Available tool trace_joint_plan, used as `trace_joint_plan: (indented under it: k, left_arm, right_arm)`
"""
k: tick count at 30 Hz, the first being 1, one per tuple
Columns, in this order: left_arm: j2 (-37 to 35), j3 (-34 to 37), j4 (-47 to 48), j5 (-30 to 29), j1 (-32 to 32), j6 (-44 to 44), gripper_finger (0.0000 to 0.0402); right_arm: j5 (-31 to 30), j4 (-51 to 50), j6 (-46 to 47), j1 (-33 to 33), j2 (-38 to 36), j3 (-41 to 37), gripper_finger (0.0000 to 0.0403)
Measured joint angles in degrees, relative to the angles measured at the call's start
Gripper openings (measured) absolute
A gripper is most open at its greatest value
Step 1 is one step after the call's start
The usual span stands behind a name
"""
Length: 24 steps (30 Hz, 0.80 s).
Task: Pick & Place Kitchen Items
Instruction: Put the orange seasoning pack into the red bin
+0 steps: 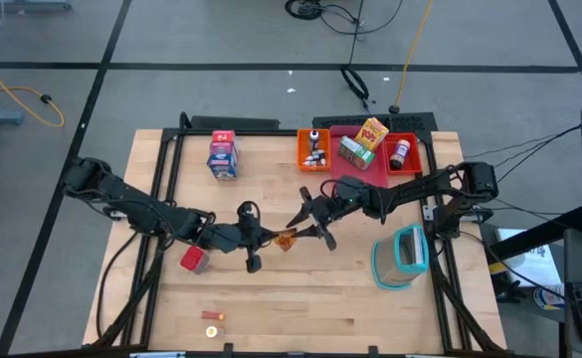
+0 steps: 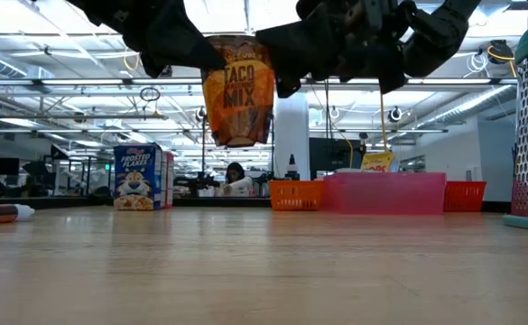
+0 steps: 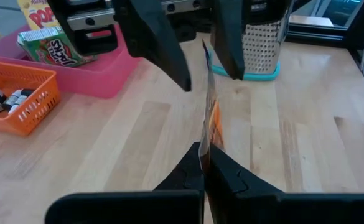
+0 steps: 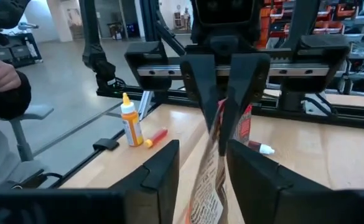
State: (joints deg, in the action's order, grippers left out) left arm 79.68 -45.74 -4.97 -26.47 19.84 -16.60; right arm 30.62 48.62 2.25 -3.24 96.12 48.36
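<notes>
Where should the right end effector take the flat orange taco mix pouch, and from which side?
Take the flat orange taco mix pouch at its free edge, opposite the left end effector's pinch, approaching from the right arm's side. The pouch is thin and held edge-on in the air, so the open right end effector should probably close on its two flat faces.

Two dark, matte-black jointed arms, built of slim tubular links between chunkier rounded joint housings. Black cables looped along the links. Left end effector (image 1: 250, 237): two tapered, wedge-shaped black fingers (image 3: 231, 180) on a flat black crossbar. Right end effector (image 1: 310, 221): same black wedge fingers (image 4: 163, 168), smooth and unmarked, on a broad dark base.
</notes>
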Motion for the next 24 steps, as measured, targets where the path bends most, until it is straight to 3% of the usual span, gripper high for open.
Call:
trace_joint_plan:
  k: [6,12,24]
  left_arm:
    - [0.00,0.00,0.00,-0.07,0.00,0.26,0.0000]
    - [0.00,0.00,-0.02,-0.05,0.00,0.42,0.0000]
    - [0.02,0.00,0.05,-0.05,0.01,0.37,0.0002]
  right_arm:
    - [-0.80,-0.85,-0.35,0.47,0.00,0.00,0.0083]
    - [-0.84,-0.86,-3.14,0.52,0.00,0.00,0.0008]
    - [-0.77,-2.17,-4.06,0.52,0.00,0.00,0.0001]
